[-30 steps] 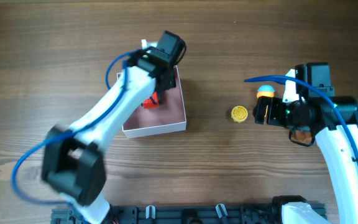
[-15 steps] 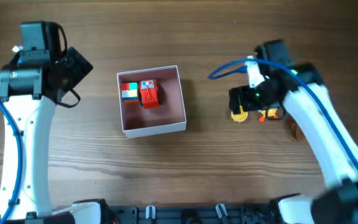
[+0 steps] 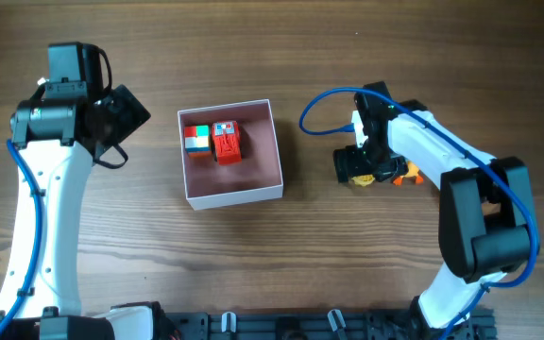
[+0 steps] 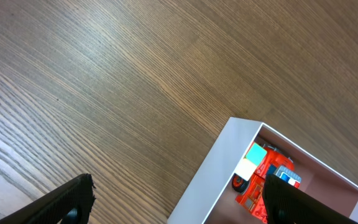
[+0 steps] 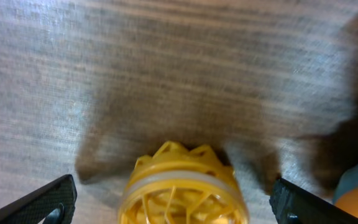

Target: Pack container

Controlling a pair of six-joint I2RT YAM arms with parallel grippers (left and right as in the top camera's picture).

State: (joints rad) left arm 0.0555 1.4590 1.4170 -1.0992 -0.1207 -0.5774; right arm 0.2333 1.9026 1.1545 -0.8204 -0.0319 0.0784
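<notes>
Straddling the yellow toy wheel (image 5: 182, 186) on the counter (image 3: 348, 274) with right fingers (image 5: 55, 200) spread open, centred between them. Leftward from there to the container (image 3: 236, 196), nearer the parted, empty left fingers (image 4: 73, 198).

There are one container (image 3: 236, 196), one multicoloured cube (image 3: 195, 141), one red toy (image 3: 227, 143), one yellow toy (image 5: 182, 186), one orange piece (image 3: 404, 177).

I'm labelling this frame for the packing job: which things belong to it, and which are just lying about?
Job: container; red toy and cube inside it; yellow toy; probably the orange toy.
Lying about: black rail at the table edge.
</notes>
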